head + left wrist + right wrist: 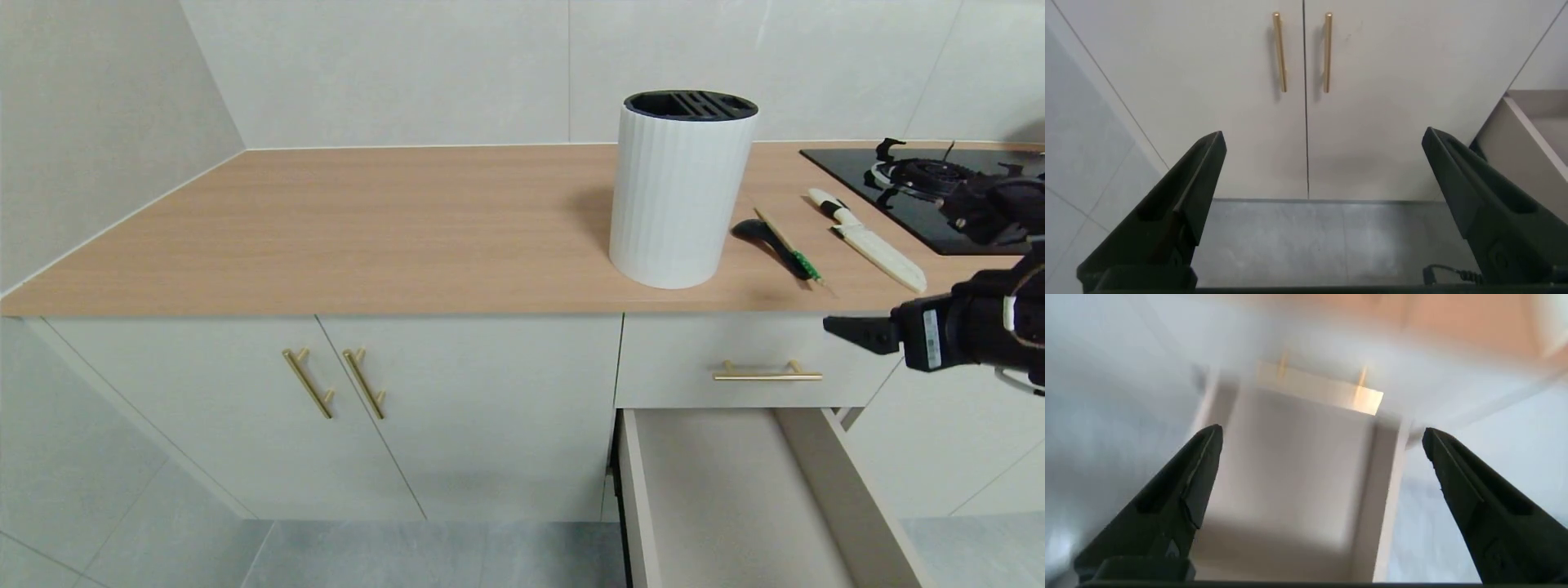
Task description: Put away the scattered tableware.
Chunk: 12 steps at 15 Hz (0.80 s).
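Observation:
On the wooden counter (367, 229) stands a white ribbed holder (678, 196) with a black slotted top. Just to its right lie a black spoon (749, 231) and a thin wooden utensil with a green end (804, 263), close together. A white knife (872, 242) lies further right. My right gripper (847, 330) hangs in front of the counter edge, above the pulled-out lower drawer (718, 490). In the right wrist view it (1323, 434) is open with nothing between its fingers, over the drawer (1298, 482). My left gripper (1323, 139) is open, low before the cabinet doors (1306, 98).
A black gas hob (922, 180) sits at the counter's right end. The upper drawer (735, 359) is closed, with a gold handle (767, 375). Two cabinet doors with gold handles (335, 382) are closed on the left. Tiled walls back the counter.

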### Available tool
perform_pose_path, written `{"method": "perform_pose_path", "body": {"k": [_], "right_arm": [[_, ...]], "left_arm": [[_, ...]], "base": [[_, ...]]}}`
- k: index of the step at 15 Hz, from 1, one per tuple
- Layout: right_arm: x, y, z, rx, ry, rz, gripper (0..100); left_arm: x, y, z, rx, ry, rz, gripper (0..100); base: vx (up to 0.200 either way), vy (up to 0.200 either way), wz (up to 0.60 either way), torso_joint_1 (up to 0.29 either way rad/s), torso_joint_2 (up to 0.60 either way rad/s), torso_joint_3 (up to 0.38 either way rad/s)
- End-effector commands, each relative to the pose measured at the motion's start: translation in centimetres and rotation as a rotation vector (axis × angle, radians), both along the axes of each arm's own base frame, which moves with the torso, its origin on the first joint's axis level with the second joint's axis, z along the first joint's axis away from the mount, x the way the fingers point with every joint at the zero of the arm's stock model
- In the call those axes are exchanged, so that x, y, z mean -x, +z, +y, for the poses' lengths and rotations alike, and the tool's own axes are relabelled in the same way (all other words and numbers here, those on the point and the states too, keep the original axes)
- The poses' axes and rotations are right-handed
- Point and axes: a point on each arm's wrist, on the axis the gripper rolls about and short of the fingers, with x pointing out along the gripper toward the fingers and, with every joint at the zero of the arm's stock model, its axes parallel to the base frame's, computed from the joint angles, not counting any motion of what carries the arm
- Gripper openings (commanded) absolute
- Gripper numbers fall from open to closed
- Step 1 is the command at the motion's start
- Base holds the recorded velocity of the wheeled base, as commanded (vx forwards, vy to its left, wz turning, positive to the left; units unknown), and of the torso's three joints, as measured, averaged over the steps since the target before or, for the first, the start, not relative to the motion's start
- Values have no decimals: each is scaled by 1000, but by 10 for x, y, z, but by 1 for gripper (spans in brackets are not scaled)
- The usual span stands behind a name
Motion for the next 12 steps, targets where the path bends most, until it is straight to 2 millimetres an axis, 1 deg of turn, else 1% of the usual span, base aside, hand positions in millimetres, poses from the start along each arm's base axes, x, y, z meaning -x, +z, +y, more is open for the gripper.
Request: {"method": "perform_pose_path", "body": {"k": [1, 2, 3, 4, 5, 7, 12], "right_arm": [[-31, 25, -6, -15, -57, -37, 100], [-39, 36, -5, -68, -80, -54, 100], [-47, 41, -4, -130, -105, -52, 100], [-54, 41, -3, -151, -120, -37, 100], [-60, 40, -5, -146, -134, -16, 100], [-65, 37, -5, -142, -139, 14, 100], [-81, 21, -1, -136, -141, 68, 100]], "left_arm": [[0, 0, 0, 1, 1, 1, 100], [0, 0, 0, 1, 1, 1, 100], [0, 0, 0, 1, 1, 1, 100], [0, 0, 0, -1, 1, 1, 100], [0, 0, 0, 1, 1, 1, 100], [0, 0, 0, -1, 1, 1, 100], [0, 0, 0, -1, 1, 1, 100]], "base": [[0, 0, 0, 0, 0, 0], [0, 0, 0, 0, 0, 0], [0, 0, 0, 0, 0, 0], [0, 0, 0, 0, 0, 0], [0, 0, 0, 0, 0, 0], [0, 0, 0, 0, 0, 0], [0, 0, 0, 0, 0, 0]]}}
